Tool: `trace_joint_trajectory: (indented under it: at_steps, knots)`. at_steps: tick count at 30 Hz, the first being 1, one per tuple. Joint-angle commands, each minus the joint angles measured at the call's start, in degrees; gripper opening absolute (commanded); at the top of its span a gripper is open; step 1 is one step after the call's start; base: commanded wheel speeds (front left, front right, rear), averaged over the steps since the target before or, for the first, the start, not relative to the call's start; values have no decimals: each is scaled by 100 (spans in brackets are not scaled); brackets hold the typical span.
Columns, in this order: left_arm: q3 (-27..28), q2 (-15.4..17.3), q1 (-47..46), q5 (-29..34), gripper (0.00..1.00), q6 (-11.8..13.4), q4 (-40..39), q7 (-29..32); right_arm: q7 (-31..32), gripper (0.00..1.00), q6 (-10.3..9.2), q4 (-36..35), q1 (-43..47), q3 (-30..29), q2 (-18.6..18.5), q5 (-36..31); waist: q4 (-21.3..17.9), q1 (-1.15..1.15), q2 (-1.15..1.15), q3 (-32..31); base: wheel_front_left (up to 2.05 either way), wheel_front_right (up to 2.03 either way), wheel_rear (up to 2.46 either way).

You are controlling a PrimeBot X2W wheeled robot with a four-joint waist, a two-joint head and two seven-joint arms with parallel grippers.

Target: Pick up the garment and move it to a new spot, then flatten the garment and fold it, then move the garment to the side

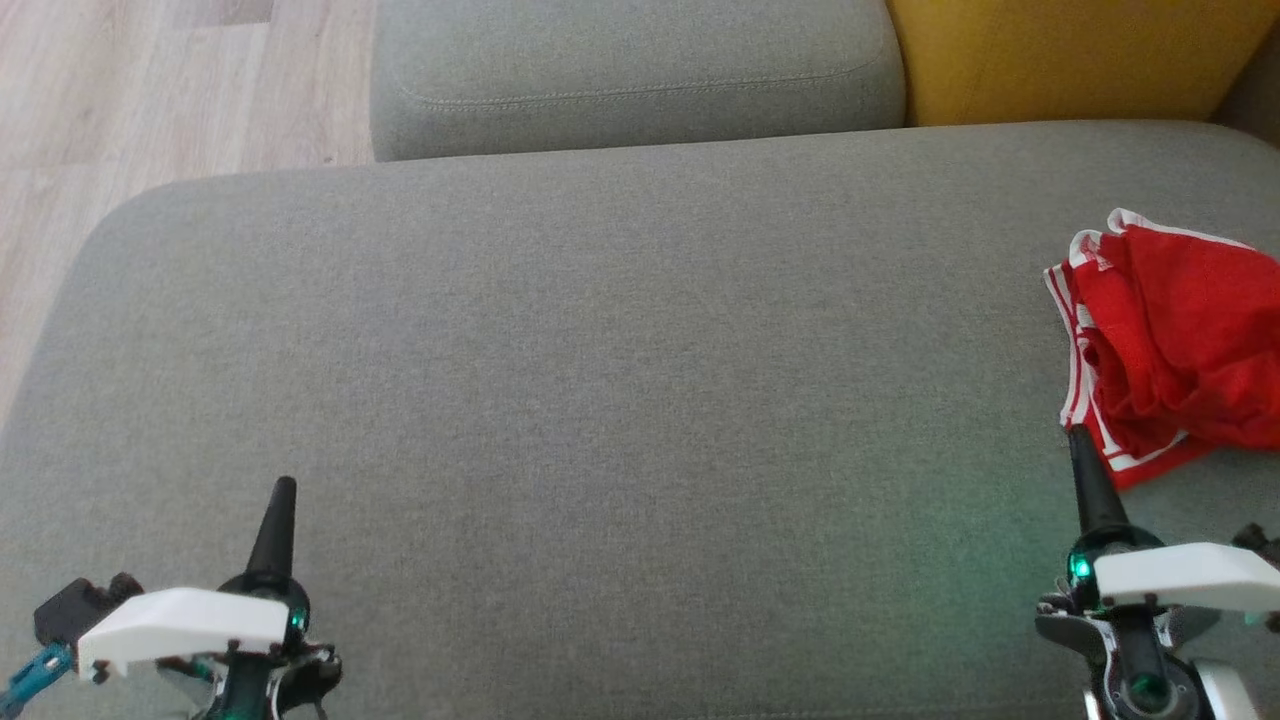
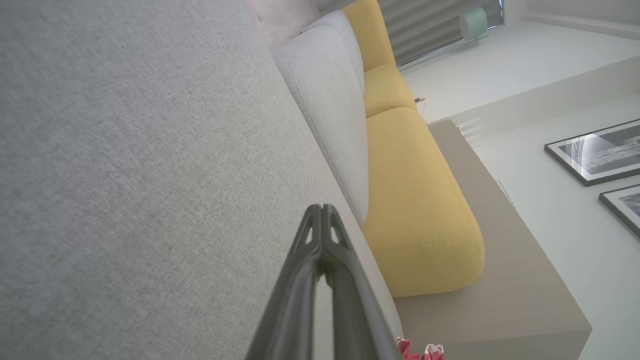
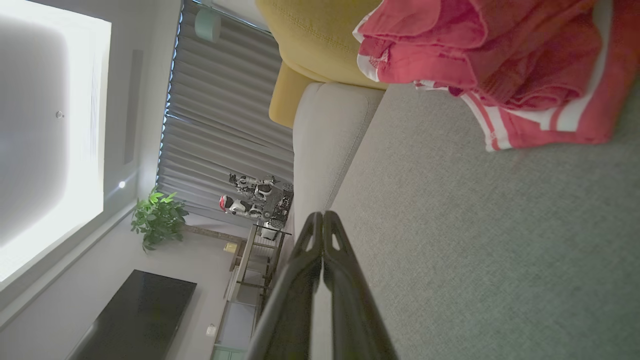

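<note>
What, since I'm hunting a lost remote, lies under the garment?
The crumpled red garment rests on the grey seat, whose fabric shows along its visible edges. Anything beneath its folds is covered and cannot be seen.

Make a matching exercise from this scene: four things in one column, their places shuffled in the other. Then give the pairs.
Column one
1. garment
2. left gripper
3. right gripper
4. yellow cushion

Column two
A. upper right, behind the grey seat
B. lower left, over bare seat fabric
C. crumpled on the seat, far right
D. lower right, tip close by the red fabric

Pairs: 1-C, 2-B, 3-D, 4-A
</note>
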Motion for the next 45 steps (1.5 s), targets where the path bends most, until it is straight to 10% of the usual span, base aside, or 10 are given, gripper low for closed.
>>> trace_joint_trajectory:
  at_steps: [1,45]
  knots:
    - [188,19,-357,-168,0,-74,-140,43,19,0,-4,-152,-329,49,-113,189,1,0,0,1,0,0,0]
    - [603,-167,-678,-2189,0,-393,28,486,97,0,-5,113,-521,-215,-94,2332,22,0,0,24,0,0,0]
